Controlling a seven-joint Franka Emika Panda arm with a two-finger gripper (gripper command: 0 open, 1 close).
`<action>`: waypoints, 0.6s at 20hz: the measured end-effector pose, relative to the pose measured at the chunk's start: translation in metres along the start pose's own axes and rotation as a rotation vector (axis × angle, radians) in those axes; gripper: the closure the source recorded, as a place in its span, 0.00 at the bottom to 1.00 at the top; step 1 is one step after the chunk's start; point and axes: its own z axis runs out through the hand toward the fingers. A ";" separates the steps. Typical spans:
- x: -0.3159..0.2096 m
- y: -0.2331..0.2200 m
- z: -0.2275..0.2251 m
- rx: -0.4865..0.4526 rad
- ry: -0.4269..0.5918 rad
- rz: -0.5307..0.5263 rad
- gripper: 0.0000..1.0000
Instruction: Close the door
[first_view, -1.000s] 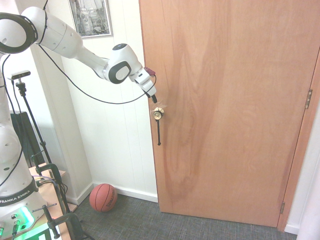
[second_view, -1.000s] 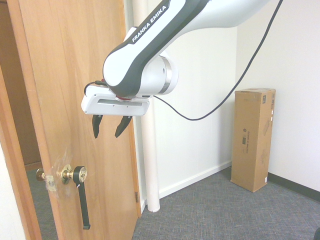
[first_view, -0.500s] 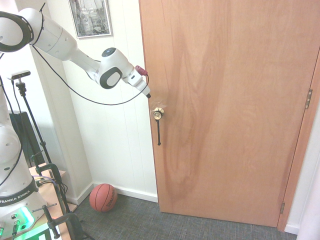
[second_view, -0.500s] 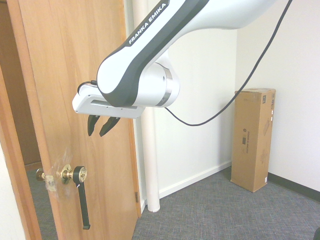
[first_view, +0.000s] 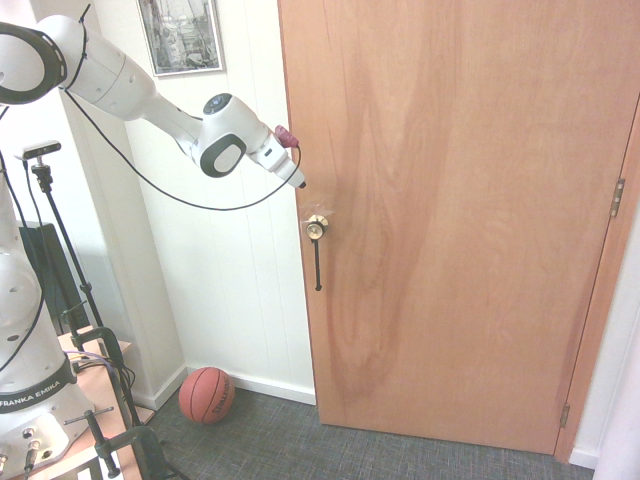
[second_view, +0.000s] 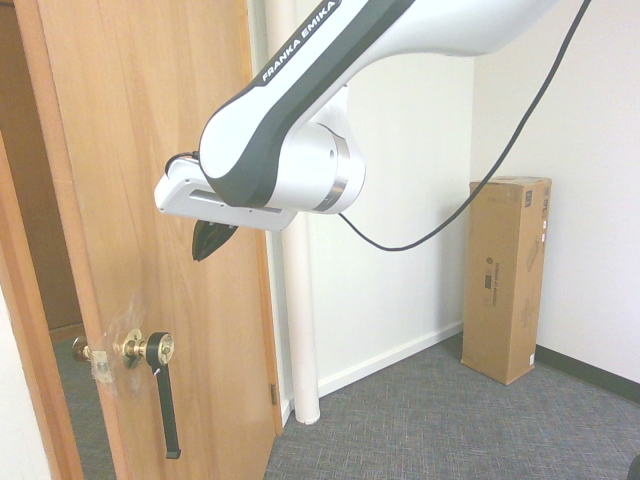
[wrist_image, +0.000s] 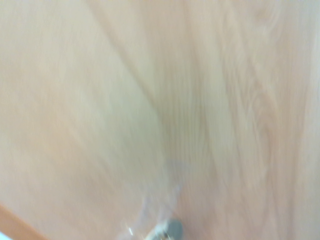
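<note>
1. Because a gap shows beside its free edge at the left of the second exterior view, I take the door (first_view: 450, 260) to be ajar; it fills the right half of the first exterior view.
2. It is tall, flat and light brown, its grain flowing in long dark streaks, with metal hinges (first_view: 617, 198) down the far right.
3. Near its left edge sits the round brass knob (first_view: 316, 229), a black strap (second_view: 168, 410) hanging from it.
4. Above the knob, the gripper (second_view: 198, 258) has its fingers together, gripping nothing, probably so that they can push the wood as one blunt tip.
5. Lower left lies a basketball (first_view: 207, 395); a cardboard box (second_view: 505, 280) stands at the right of the second exterior view.
</note>
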 end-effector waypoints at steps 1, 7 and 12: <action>-0.002 -0.004 0.002 0.010 -0.003 0.001 1.00; -0.024 -0.041 0.027 0.114 -0.034 0.005 1.00; -0.020 -0.064 0.060 0.166 -0.044 -0.001 1.00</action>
